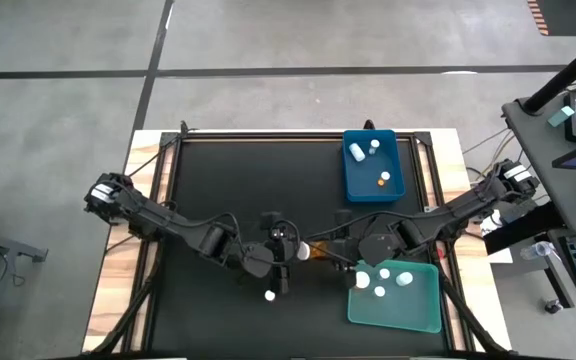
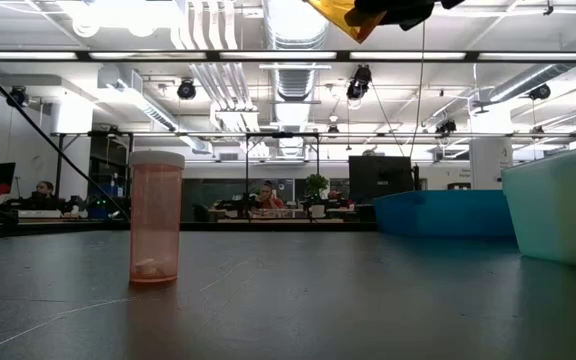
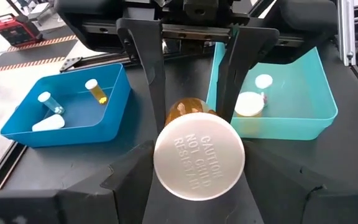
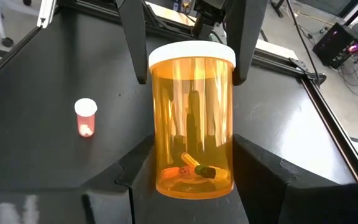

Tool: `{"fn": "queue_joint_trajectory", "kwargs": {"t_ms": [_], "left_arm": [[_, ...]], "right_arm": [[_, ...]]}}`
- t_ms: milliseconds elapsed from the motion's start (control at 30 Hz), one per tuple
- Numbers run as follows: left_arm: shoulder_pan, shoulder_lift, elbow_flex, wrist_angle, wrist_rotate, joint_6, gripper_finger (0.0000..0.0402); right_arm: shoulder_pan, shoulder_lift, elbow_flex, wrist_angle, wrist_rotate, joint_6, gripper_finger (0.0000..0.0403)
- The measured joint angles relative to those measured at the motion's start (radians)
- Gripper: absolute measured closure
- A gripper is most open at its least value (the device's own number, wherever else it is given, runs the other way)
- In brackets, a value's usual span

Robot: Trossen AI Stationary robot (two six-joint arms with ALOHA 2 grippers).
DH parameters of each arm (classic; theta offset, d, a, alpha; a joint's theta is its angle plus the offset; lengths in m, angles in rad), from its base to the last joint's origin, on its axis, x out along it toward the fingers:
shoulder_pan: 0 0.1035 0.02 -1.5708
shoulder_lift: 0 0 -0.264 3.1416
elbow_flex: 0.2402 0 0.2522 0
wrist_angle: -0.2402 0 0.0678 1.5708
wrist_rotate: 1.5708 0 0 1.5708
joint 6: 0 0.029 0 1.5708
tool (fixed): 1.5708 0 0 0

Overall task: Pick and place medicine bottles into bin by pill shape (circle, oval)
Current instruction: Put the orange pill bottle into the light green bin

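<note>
– One bottle (image 1: 306, 250) is up in the air over the middle of the table (image 1: 228, 180), right?

– Yes. It is the orange one with the white cap. It lies sideways between the two claws.

– Who has it?

– The right gripper (image 1: 333, 248) is squeezed on the orange end. The left gripper (image 1: 282, 247) is at the cap end. I cannot tell if that one is gripping or letting go.

– So what step is this?

– I think the bottle is going from one arm to the other. It also gives a good look inside.

– What is inside?

– A few long pills (image 4: 191, 169) at the bottom. They look oval to me.

– What comes next?

– I think the left claw must be fully off the cap. Then the right arm can carry the bottle to the oval bin. I cannot tell which bin that is.

– Where are the bins?

– Both are near the table's right edge. The blue bin (image 1: 348, 170) is by the corner at the top of the high view. It has three bottles. The green bin (image 1: 433, 320) is by the other right corner, close to the right claw. It has about four white caps showing.

– Any more left out?

– One small bottle (image 1: 269, 295) stands alone near the left claw.
</note>
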Motion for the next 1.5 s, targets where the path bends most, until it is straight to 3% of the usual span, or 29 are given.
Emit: {"fn": "queue_joint_trajectory", "kwargs": {"t_ms": [400, 767, 1100, 1300, 1500], "left_arm": [[0.005, 0.000, 0.000, 0.000, 0.006, -0.003, 0.0176], [0.005, 0.000, -0.007, -0.006, -0.047, 0.008, 0.0089], [0.002, -0.051, -0.046, -0.063, -0.080, 0.010, 0.0082], [-0.012, -0.081, -0.164, 0.091, -0.086, 0.013, 0.0082], [-0.011, -0.087, -0.279, 0.392, -0.087, 0.113, 0.0082]], "right_arm": [[0.000, 0.000, 0.000, -0.002, 0.004, 0.000, 0.0228], [-0.003, -0.001, 0.000, -0.011, 0.029, -0.001, 0.0228], [-0.002, -0.075, -0.034, -0.143, 0.071, 0.066, 0.0228], [-0.001, -0.167, -0.124, -0.059, 0.112, 0.044, 0.0228], [-0.002, -0.227, -0.243, 0.274, 0.113, -0.085, 0.0228]]}}
